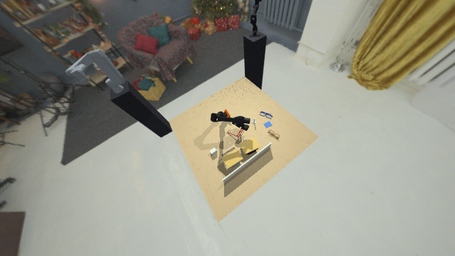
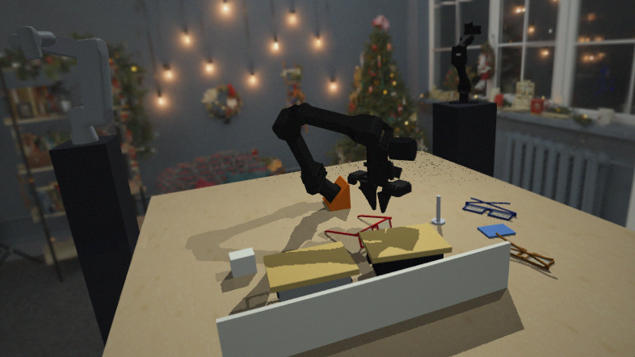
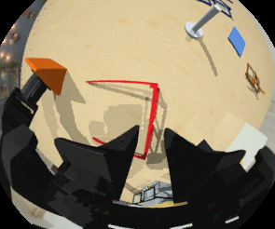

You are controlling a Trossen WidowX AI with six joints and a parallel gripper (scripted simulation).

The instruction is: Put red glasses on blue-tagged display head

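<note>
1. The red glasses (image 1: pixel 238 135) (image 2: pixel 375 226) (image 3: pixel 155 116) are on the counter (image 1: pixel 292 132) (image 2: pixel 164 221) (image 3: pixel 110 42), off any display head, with both temples spread out from the front frame.
2. Above them hangs the end effector (image 1: pixel 242 129) (image 2: pixel 378 210) (image 3: pixel 151 129), pointing down. Its fingers stand a moderate way apart, with nothing gripped, and in the exterior view the tips are clear of the red frame.
3. Near the glasses is a yellow slab (image 1: pixel 250 146) (image 2: pixel 405 241) over a black block (image 2: pixel 407 264); in the exterior view it hides part of the front frame. Another yellow slab (image 1: pixel 232 158) (image 2: pixel 309 264) sits beside it, over a grey block (image 2: pixel 313 289).
4. A long white panel (image 1: pixel 247 162) (image 2: pixel 365 301) stands upright along the slabs, and a small white block (image 1: pixel 213 152) (image 2: pixel 242 262) is near one end of the pair.
5. Across from that block, a thin upright post on a disc (image 1: pixel 254 121) (image 2: pixel 438 210) (image 3: pixel 205 20) stands apart from the red glasses.
6. Farther out lie blue glasses (image 1: pixel 267 113) (image 2: pixel 489 212) (image 3: pixel 219 6), a flat blue square (image 1: pixel 267 124) (image 2: pixel 496 230) (image 3: pixel 237 42) and brown glasses (image 1: pixel 273 134) (image 2: pixel 534 257) (image 3: pixel 254 80).
7. An orange wedge (image 1: pixel 227 113) (image 2: pixel 343 198) (image 3: pixel 49 72) is at the arm's foot.
</note>
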